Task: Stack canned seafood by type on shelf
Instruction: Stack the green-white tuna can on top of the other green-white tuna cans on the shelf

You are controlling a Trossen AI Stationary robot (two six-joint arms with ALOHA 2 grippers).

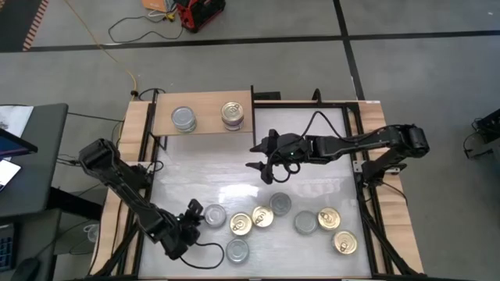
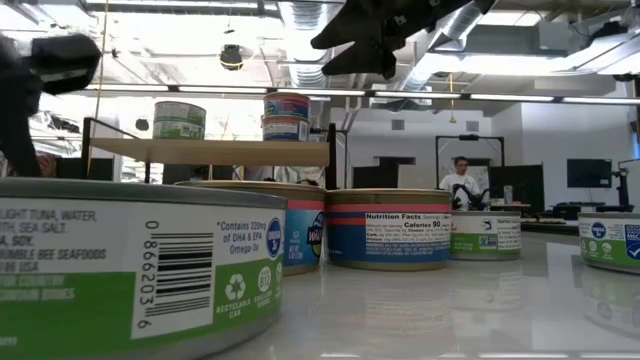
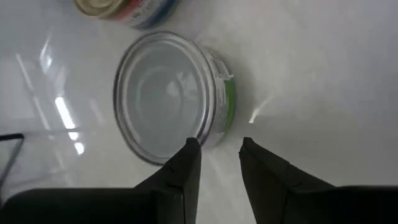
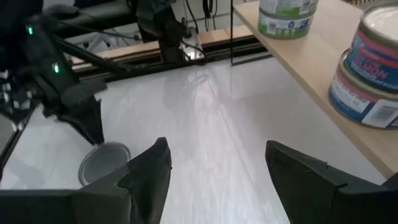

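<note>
A green-labelled tin (image 3: 168, 96) sits on the white table (image 3: 323, 68) just beyond the left gripper (image 3: 220, 163), whose fingers stand slightly parted, holding nothing. The right gripper (image 1: 264, 165) hovers released near the shelf (image 1: 205, 125).

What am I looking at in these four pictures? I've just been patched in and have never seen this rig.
Two dark robot arms work at a white table. One picture looks down from overhead, one looks level along the tabletop, and one comes from each wrist. Loose tins lie along the near side. The wooden shelf already carries a stack of two silver-lidded tins and a stack of two gold-lidded tins. The left gripper is low at a silver-lidded, green-labelled tin, fingers slightly parted, gripping nothing. The right gripper hovers mid-table, open and empty.
</note>
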